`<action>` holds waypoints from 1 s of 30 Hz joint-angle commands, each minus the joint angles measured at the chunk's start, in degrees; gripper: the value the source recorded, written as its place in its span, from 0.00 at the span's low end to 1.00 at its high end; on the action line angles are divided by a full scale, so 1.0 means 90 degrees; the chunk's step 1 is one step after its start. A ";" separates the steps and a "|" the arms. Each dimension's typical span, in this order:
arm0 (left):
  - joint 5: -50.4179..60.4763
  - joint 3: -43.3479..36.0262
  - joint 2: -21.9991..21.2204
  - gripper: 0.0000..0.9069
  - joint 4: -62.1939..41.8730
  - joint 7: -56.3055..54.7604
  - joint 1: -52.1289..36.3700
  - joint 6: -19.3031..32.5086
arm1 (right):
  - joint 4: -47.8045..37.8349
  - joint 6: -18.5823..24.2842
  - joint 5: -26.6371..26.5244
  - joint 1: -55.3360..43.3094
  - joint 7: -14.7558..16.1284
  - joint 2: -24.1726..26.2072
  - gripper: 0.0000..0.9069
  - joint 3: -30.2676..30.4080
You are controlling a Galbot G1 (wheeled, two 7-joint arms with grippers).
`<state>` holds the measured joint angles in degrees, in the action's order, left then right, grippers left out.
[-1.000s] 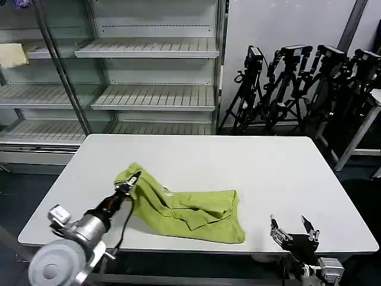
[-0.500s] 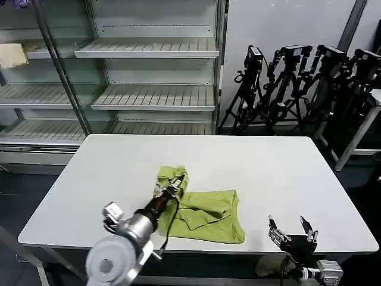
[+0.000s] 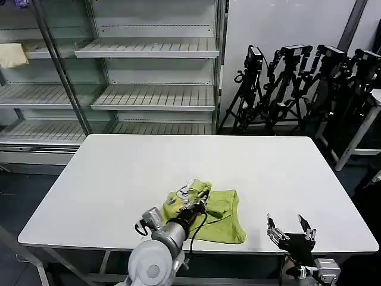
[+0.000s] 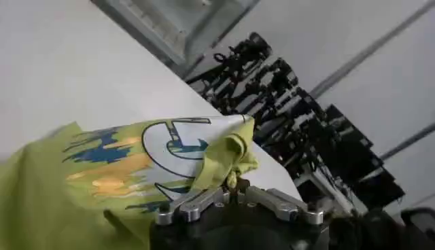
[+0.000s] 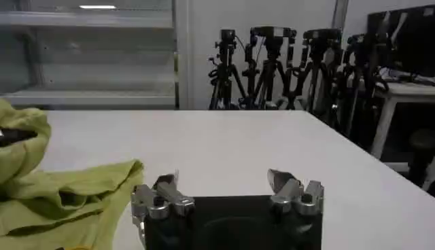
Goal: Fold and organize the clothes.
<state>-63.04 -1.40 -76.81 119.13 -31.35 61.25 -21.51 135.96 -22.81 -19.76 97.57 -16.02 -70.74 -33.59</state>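
The clothes are one lime T-shirt (image 3: pixel 223 217) lying near the table's front edge, right of centre. My left gripper (image 3: pixel 198 205) is shut on a pinched fold of its fabric and holds that side lifted over the rest. The turned-over part shows a blue, white and orange print (image 3: pixel 186 193). In the left wrist view the jaws (image 4: pixel 234 192) close tight on a bunch of the shirt (image 4: pixel 129 159). My right gripper (image 3: pixel 290 231) hovers open by the front edge, right of the shirt, with nothing between its fingers (image 5: pixel 224 185). The shirt (image 5: pixel 64 197) lies beside it.
The white table (image 3: pixel 268 167) has bare room at the back and on both sides. Metal shelves (image 3: pixel 149 95) stand behind it, with a pale cream cloth (image 3: pixel 12 55) on one at far left. Black tripods (image 3: pixel 297 83) crowd the back right.
My left gripper has carried the shirt's left side rightward over the rest of the shirt, so the print now faces up. The right gripper has stayed put.
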 commanded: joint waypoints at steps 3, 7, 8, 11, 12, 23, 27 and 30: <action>0.0895 -0.0723 -0.0115 1.00 -0.0096 0.0113 -0.0388 -0.0174 | 0.0047 -0.0030 0.0013 -0.0022 -0.0007 0.0000 1.00 0.0020; 0.0822 -0.0652 -0.0019 1.00 0.0326 0.0426 -0.0522 -0.0310 | 0.0049 -0.0033 0.0011 -0.0003 -0.0008 0.0027 1.00 -0.0005; 0.0796 -0.0634 0.0042 1.00 0.0508 0.0502 -0.0521 -0.0342 | 0.0049 -0.0033 0.0009 -0.0004 -0.0007 0.0033 1.00 -0.0008; 0.0758 -0.0605 0.0288 1.00 0.0982 0.0698 -0.0446 -0.0440 | 0.0037 -0.0036 0.0009 -0.0016 -0.0008 0.0054 1.00 -0.0007; 0.0773 -0.0583 0.0372 1.00 0.1108 0.0759 -0.0397 -0.0470 | 0.0026 -0.0037 0.0008 -0.0030 -0.0009 0.0052 1.00 0.0004; 0.1356 0.0871 0.1454 1.00 0.1682 0.0908 0.0588 -0.0700 | -0.0084 -0.0059 -0.0002 -0.0202 -0.0016 -0.0078 1.00 0.0144; 0.2245 0.1382 0.1831 1.00 0.0982 0.0866 0.0829 -0.0516 | -0.0088 -0.0063 0.0004 -0.0207 -0.0011 -0.0076 1.00 0.0161; 0.2146 0.1569 0.1853 1.00 0.0599 0.0800 0.0910 -0.0553 | -0.0097 -0.0068 0.0004 -0.0203 -0.0013 -0.0063 1.00 0.0154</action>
<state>-50.35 4.50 -65.77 129.19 -24.57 65.26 -26.62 135.30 -23.41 -19.72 95.99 -16.14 -71.23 -32.34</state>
